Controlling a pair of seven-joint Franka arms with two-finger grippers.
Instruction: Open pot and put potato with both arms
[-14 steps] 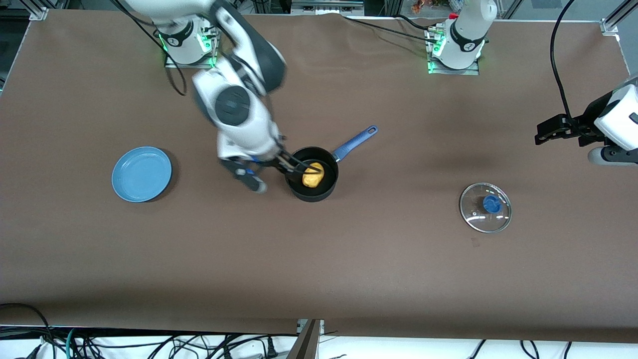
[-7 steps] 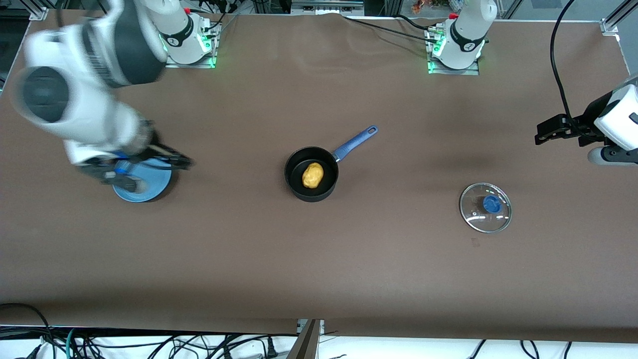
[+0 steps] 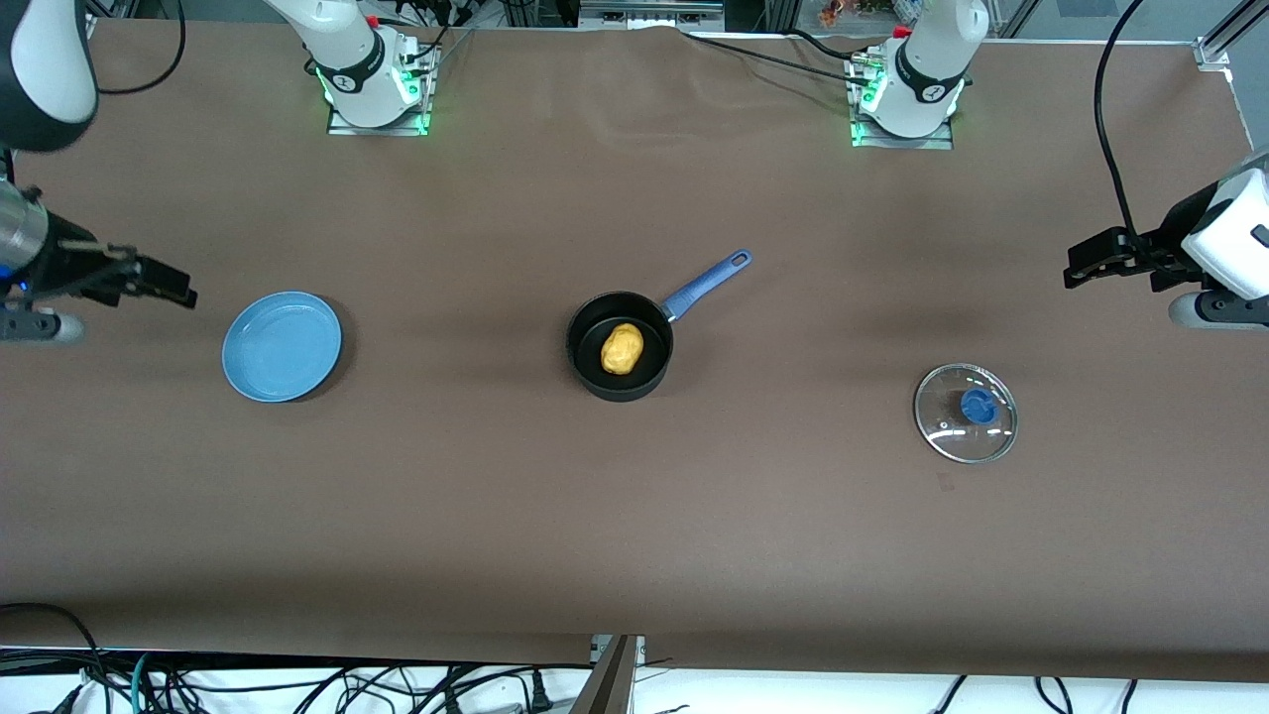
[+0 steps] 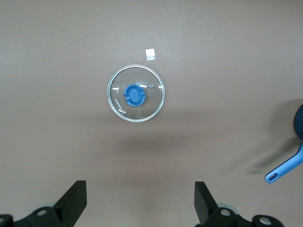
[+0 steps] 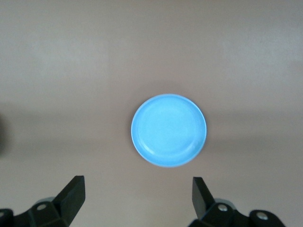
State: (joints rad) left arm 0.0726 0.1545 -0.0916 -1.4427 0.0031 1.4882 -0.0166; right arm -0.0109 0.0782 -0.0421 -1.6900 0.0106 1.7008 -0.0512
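Right gripper [image 3: 164, 285] open, empty, over table's right-arm end; left gripper [image 3: 1086, 260] open, empty, over left-arm end; potato [image 3: 623, 348] in pot [image 3: 620, 344].

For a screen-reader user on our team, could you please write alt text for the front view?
A yellow potato lies in an open black pot at mid-table, its glass lid set down toward the left arm's end and a blue plate toward the right arm's end. The left gripper and right gripper hang open and empty over the table's ends.
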